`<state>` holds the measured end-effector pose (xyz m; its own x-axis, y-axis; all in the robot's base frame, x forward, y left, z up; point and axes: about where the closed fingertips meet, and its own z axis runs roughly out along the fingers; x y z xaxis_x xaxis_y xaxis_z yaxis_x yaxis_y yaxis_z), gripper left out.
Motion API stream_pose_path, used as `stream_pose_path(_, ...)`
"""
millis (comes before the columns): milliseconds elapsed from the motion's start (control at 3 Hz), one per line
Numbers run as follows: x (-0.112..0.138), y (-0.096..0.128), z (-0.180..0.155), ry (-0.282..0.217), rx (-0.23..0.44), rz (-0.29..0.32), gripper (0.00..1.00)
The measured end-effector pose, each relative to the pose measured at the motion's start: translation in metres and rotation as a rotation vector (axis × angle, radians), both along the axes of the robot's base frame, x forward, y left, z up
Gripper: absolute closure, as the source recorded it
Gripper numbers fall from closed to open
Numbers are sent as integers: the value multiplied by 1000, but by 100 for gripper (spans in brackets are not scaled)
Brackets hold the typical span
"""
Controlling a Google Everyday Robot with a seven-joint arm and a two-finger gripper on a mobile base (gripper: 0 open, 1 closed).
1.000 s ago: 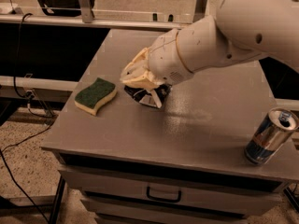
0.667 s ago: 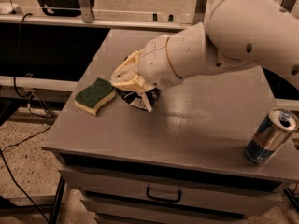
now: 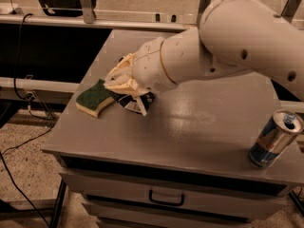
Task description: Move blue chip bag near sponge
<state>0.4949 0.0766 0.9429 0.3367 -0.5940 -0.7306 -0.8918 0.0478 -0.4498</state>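
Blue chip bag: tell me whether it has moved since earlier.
Yes. The blue chip bag, held in the hand, shifted left, closer to the sponge.

You look down on a grey worktop (image 3: 209, 127) with a soft sheen. The claw (image 3: 124, 82) hangs over its 9 o'clock side. Under the front edge, at 6 o'clock, you see a drawer (image 3: 118, 191) with a dark handle (image 3: 166, 198). At 7 o'clock lies speckled floor (image 3: 28, 141), crossed by a black cable (image 3: 14, 175). Toward 11 o'clock a pale rail (image 3: 57, 22) runs across, with a metal post (image 3: 85, 1) above it. The light is dim and warm.
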Motion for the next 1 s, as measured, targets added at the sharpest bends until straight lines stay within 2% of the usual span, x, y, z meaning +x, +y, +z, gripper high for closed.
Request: stream_pose_path(1000,-5,5,5,-12,-6,8,12)
